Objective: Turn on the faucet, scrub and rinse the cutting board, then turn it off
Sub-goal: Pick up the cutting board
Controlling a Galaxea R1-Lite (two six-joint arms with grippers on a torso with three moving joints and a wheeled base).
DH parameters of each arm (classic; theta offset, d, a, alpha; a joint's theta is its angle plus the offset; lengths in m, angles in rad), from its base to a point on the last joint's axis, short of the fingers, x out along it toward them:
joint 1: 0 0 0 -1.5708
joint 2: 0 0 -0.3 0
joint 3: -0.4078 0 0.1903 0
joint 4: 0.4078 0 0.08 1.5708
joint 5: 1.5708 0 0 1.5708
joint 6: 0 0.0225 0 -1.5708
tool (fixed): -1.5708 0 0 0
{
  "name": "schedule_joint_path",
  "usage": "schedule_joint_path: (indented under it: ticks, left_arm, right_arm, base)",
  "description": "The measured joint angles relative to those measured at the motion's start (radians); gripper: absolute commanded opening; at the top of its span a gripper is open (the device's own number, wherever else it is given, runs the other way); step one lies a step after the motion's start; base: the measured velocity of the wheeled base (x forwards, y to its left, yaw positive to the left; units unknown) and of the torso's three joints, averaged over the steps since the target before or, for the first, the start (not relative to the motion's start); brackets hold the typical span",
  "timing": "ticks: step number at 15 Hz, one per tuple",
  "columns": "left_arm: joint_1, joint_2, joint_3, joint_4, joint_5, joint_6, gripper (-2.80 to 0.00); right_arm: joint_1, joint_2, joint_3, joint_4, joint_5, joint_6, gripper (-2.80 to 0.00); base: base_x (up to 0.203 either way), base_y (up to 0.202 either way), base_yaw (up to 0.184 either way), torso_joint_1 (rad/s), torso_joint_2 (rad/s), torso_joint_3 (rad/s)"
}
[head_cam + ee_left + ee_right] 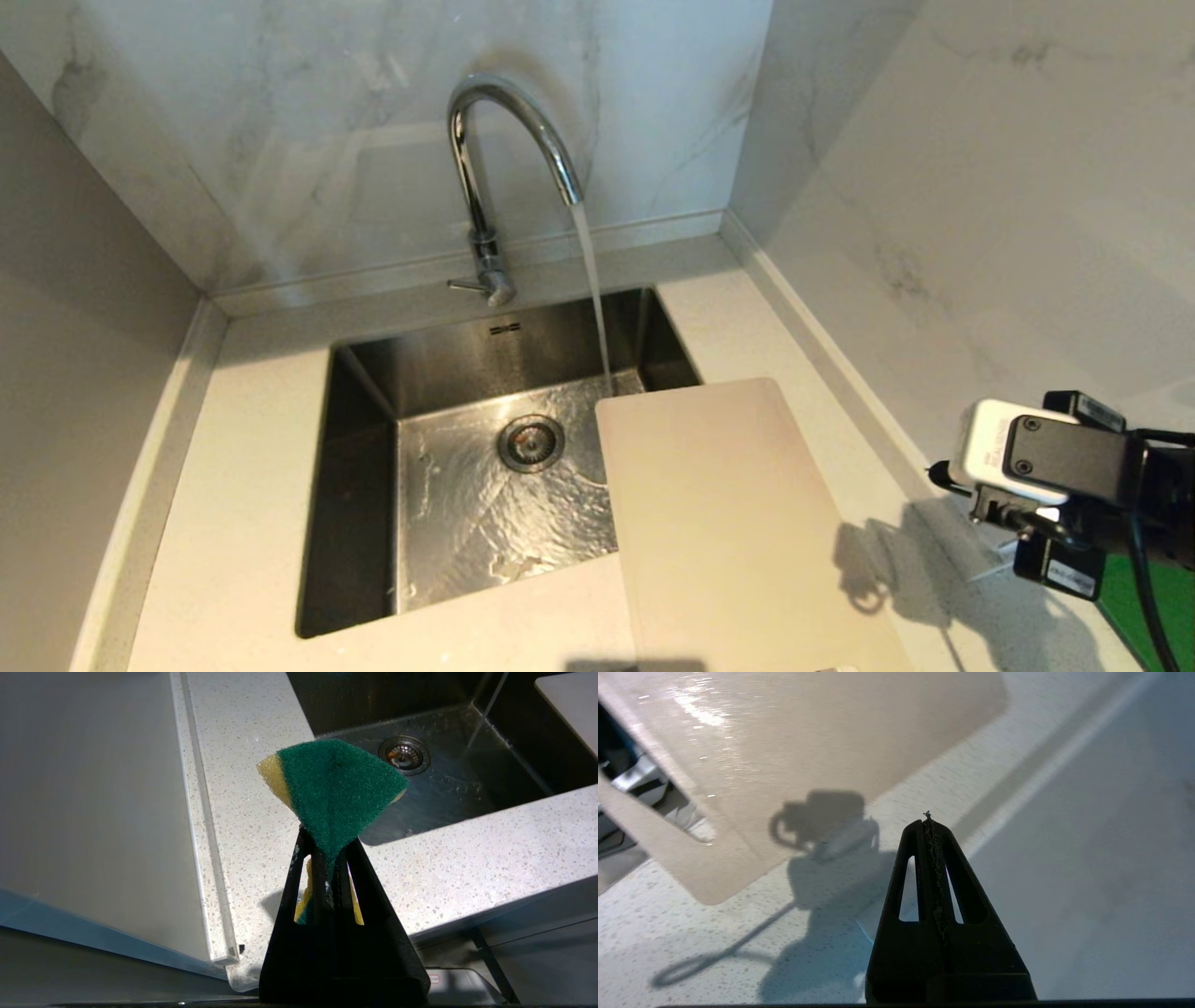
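From my head, the faucet [509,168] runs into the sink [359,485]; the cutting board [728,523] bridges the sink's right corner. My left pincer [327,849] clenches the sponge [334,784] beside the sink, ready for scrubbing. My right pincer [929,823], clenched and empty, hovers right of the board.

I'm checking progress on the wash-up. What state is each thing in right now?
faucet: on, water streaming into the sink.
sink: wet, drain unplugged.
cutting board: lying flat on the counter, one corner over the sink, beside the stream.
sponge: pinched and folded in the left end effector.
left end effector: shut on the sponge.
right end effector: shut, empty, above the counter beside the board.
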Motion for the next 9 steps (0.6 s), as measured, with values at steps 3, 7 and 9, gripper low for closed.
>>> schedule_joint_path:
  ticks: [3, 7, 9]
  left_arm:
    - [0.000, 0.000, 0.000, 0.000, 0.000, 0.000, -2.80]
    - [0.000, 0.000, 0.000, 0.000, 0.000, 0.000, -2.80]
    - [0.000, 0.000, 0.000, 0.000, 0.000, 0.000, -2.80]
  right_arm:
    - [0.103, 0.038, 0.026, 0.017, -0.068, -0.055, -2.80]
    - [0.178, 0.075, 0.081, 0.019, -0.117, -0.132, -2.80]
    - [0.184, 0.090, 0.096, 0.018, -0.122, -0.213, 0.00]
  base:
    - [0.000, 0.000, 0.000, 0.000, 0.00, 0.000]
    - [0.000, 0.000, 0.000, 0.000, 0.00, 0.000]
    - [0.000, 0.000, 0.000, 0.000, 0.00, 0.000]
